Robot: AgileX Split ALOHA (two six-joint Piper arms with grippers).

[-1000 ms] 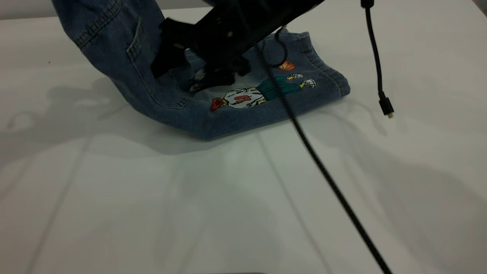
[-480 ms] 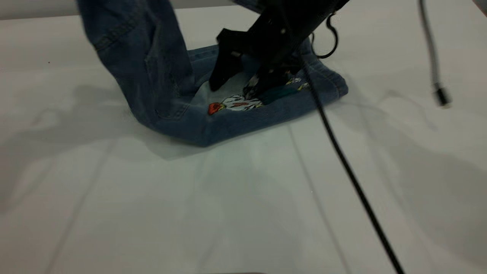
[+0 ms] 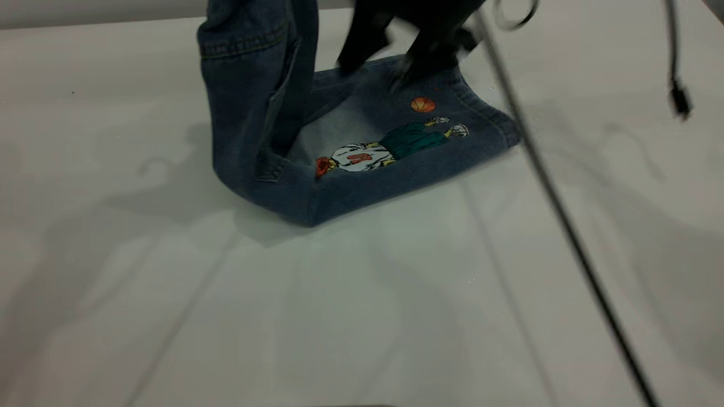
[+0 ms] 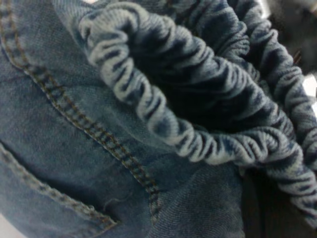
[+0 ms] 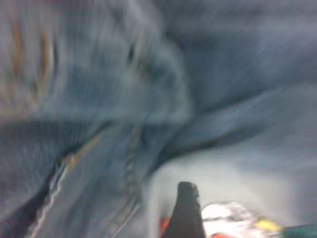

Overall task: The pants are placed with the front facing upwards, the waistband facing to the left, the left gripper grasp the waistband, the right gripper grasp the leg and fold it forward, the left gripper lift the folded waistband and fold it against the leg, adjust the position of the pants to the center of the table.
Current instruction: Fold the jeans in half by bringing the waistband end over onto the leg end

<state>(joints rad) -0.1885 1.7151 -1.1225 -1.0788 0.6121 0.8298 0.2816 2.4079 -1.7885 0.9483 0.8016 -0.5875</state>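
Up close, ruched waistband [image 4: 198,124]

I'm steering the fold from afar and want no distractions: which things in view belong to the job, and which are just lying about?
Part of the job:
pants, half lifted
waistband, raised up
leg, flat with its print up
right hand, above the leg
table

Just there:
loose cable end, dangling at the right
long black cable, crossing the view

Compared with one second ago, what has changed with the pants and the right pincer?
The lifted waistband end of the pants swung rightward and now stands upright over the leg. The right pincer rose off the cartoon print and drew back toward the far hem. The leg stayed flat on the table.
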